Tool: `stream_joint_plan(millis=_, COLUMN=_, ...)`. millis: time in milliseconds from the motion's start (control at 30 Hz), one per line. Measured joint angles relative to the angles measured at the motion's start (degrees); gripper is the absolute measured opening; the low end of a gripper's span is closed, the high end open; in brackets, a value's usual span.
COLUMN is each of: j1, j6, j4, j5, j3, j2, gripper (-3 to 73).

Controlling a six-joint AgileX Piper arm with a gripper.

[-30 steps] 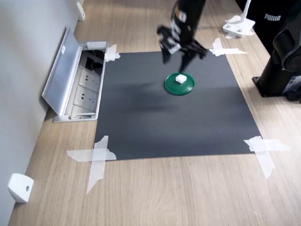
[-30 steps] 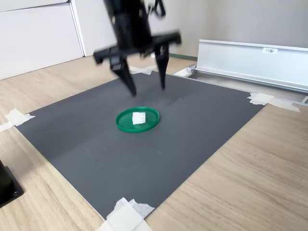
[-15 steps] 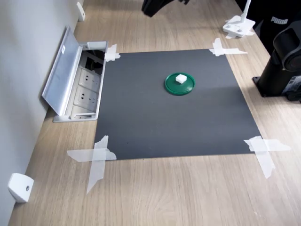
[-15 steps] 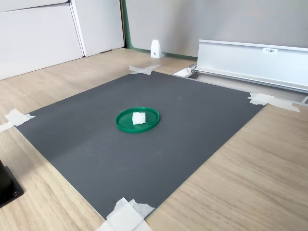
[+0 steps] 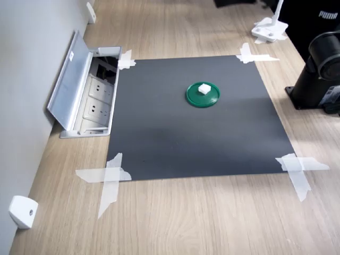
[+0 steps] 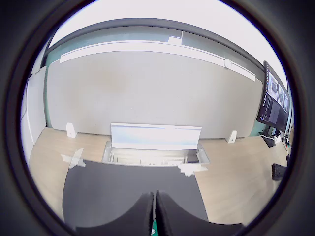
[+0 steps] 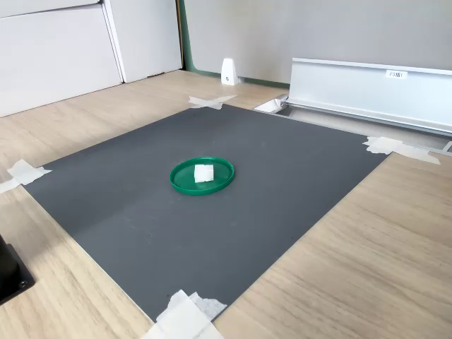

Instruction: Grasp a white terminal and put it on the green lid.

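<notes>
White terminal (image 5: 203, 88) is sitting on the green lid (image 5: 203, 95), on the dark mat (image 5: 196, 133) in both exterior views; the arm is partly showing in both. End effector (image 6: 155, 216) is appearing at the top edge of the first exterior view and in the wrist view, fingers pressed together, gripping nothing; its tips are in view.

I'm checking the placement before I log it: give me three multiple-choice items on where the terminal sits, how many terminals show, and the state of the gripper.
1. Where is the white terminal?
A. on the green lid
B. on the bare mat
C. in the socket box

2. How many white terminals show in both exterior views?
A. none
B. one
C. three

3. How does the gripper stand in the wrist view?
A. shut on the terminal
B. wide open
C. shut and empty

Key: 1 A, the block rests inside the lid's rim; 2 B, only one small block shows; 3 C, the fingertips meet with nothing between them.
</notes>
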Motion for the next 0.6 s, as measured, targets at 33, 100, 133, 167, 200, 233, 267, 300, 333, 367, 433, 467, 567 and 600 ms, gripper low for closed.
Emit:
stream_joint_plan(millis=33, j1=0.0, j6=0.0, j4=0.0, j5=0.4, j3=1.56, j2=-2.17, gripper=-0.7)
stream_joint_plan(millis=100, j1=0.0, j6=0.0, j4=-0.18, j5=1.03, j3=4.2, j2=-5.39, gripper=-0.7)
stream_joint_plan(millis=133, j1=0.0, j6=0.0, j4=-0.22, j5=1.24, j3=5.56, j2=-6.93, gripper=-0.7)
stream_joint_plan(millis=167, j1=0.0, j6=0.06, j4=-0.24, j5=1.54, j3=6.85, j2=-8.35, gripper=-0.7)
stream_joint_plan(millis=200, j1=0.0, j6=0.06, j4=-0.24, j5=1.89, j3=8.09, j2=-9.49, gripper=-0.7)
stream_joint_plan(millis=233, j1=0.0, j6=0.06, j4=-0.24, j5=2.2, j3=9.31, j2=-10.98, gripper=-0.7)
stream_joint_plan(millis=267, j1=0.0, j6=0.06, j4=-0.29, j5=2.2, j3=10.54, j2=-12.49, gripper=-0.7)
stream_joint_plan(millis=300, j1=0.0, j6=0.06, j4=-0.28, j5=2.2, j3=11.71, j2=-14.03, gripper=-0.7)
stream_joint_plan(millis=333, j1=0.0, j6=0.06, j4=-0.28, j5=2.25, j3=12.62, j2=-15.3, gripper=-0.7)
stream_joint_plan(millis=367, j1=0.0, j6=0.06, j4=-0.28, j5=2.24, j3=13.67, j2=-16.91, gripper=-0.7)
stream_joint_plan(millis=433, j1=0.0, j6=0.06, j4=-0.28, j5=2.3, j3=15.43, j2=-20.01, gripper=-0.7)
stream_joint_plan(millis=467, j1=0.0, j6=0.06, j4=-0.28, j5=2.39, j3=16.23, j2=-21.46, gripper=-0.7)
stream_joint_plan(millis=567, j1=0.0, j6=0.06, j4=-0.28, j5=2.62, j3=17.88, j2=-25.13, gripper=-0.7)
stream_joint_plan(millis=600, j1=0.0, j6=0.06, j4=-0.28, j5=2.62, j3=18.26, j2=-25.89, gripper=-0.7)
